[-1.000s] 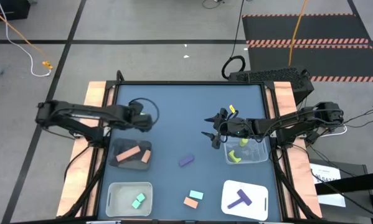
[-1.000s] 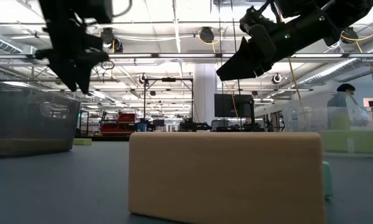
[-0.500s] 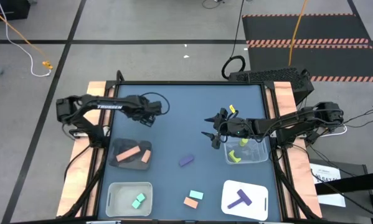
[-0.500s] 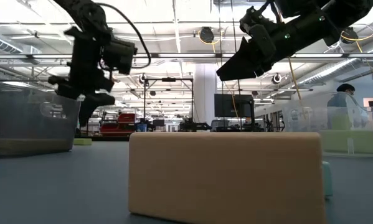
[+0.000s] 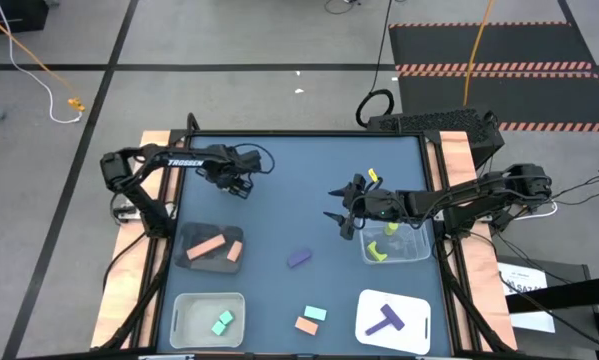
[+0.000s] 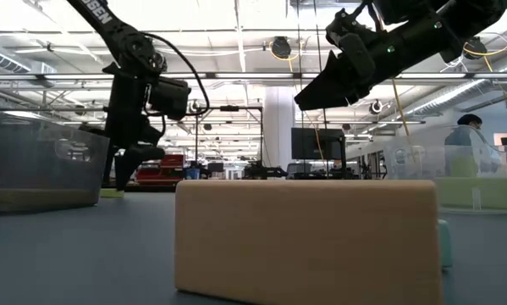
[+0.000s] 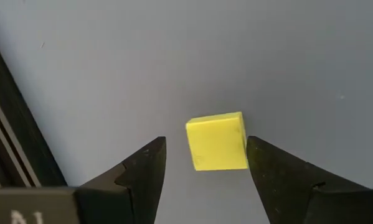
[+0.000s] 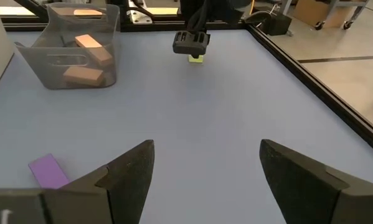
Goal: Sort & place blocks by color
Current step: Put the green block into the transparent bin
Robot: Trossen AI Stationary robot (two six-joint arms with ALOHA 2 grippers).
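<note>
A yellow-green cube [image 7: 216,141] rests flat on the blue table toward the far left. My left gripper [image 7: 205,140] points down over it, open, one finger on each side of it. In the right wrist view the cube [image 8: 195,58] shows just below that gripper [image 8: 189,42]. My right gripper [image 5: 337,208] hangs open and empty above the table's middle. Loose blocks lie toward the near edge: a purple one [image 5: 299,259], a mint one [image 5: 315,314] and a salmon one [image 5: 305,325]. My left gripper has one finger [image 7: 261,162] right beside the cube's side [image 7: 242,140]; I cannot tell whether they touch. The other finger [image 7: 150,163] stands apart from the cube. The fingers come from above, and the cube sits on the table.
A bin with salmon blocks [image 5: 211,247] stands at the left, a bin with two mint blocks [image 5: 209,320] at the near left. A clear bin with yellow-green pieces [image 5: 394,243] stands at the right, a white tray with a purple piece [image 5: 392,320] at the near right.
My left arm has swung round, and its gripper has come down toward the table over the yellow-green cube, tipping to point more steeply down. My right arm has kept still.
</note>
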